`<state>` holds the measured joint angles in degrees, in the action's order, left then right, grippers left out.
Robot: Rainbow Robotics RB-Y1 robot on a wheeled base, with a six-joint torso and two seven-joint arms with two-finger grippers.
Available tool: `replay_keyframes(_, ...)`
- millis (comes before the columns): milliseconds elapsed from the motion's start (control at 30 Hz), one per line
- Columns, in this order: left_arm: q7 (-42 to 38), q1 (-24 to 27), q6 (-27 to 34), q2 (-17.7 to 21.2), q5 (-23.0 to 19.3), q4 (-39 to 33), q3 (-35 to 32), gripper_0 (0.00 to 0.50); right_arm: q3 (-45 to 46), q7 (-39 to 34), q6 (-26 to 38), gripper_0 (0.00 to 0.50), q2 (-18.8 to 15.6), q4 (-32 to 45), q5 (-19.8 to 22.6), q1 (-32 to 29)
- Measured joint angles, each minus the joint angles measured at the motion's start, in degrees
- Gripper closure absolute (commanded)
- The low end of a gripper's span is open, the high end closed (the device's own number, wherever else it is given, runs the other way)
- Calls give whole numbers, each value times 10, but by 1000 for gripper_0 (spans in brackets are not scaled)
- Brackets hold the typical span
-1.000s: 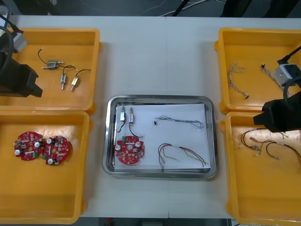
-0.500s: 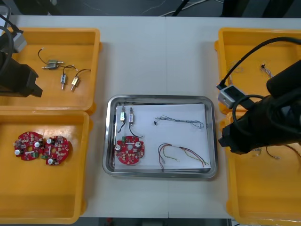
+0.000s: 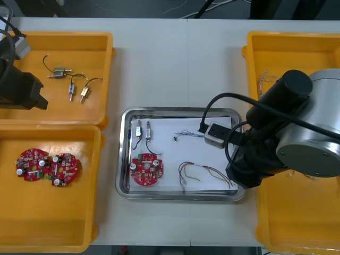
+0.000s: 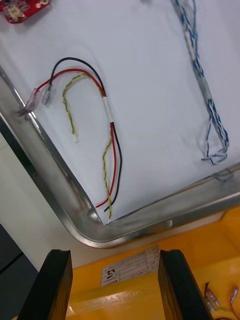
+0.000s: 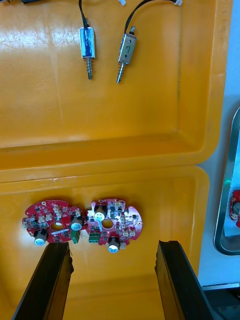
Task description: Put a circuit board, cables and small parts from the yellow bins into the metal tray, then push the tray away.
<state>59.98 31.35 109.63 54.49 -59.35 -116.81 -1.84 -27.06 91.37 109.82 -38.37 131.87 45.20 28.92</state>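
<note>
Since the tray [image 3: 180,110] looks stiff and slick, it's probably best shoved at the near rim. Right gripper [image 4: 114,257] is held spread beside its right rim, left gripper [image 5: 112,247] parked spread over the left bins [image 3: 64,35].

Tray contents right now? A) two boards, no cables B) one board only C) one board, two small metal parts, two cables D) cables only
C: the metal tray holds one red circuit board, two small metal parts, a blue and white cable and a red and yellow cable. Right end effector, open, hangs by its rim.
</note>
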Motion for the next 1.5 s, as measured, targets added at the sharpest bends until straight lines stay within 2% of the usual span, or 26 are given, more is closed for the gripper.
replay_keyframes(167,0,0,0,0,0,0,0,0,-56,36,-24,0,21,-18,-26,21)
replay_keyframes(467,0,0,0,0,0,0,-1,0,-166,37,-90,0,38,-49,-60,53)
replay_keyframes(900,0,0,0,0,0,0,-3,0,-287,37,-114,0,47,-54,-133,76)
replay_keyframes(1100,0,0,0,0,0,0,-3,0,-314,37,-135,0,61,-79,-140,80)
replay_keyframes(1500,0,0,0,0,0,-3,-3,0,-370,36,-159,0,92,-126,-206,83)
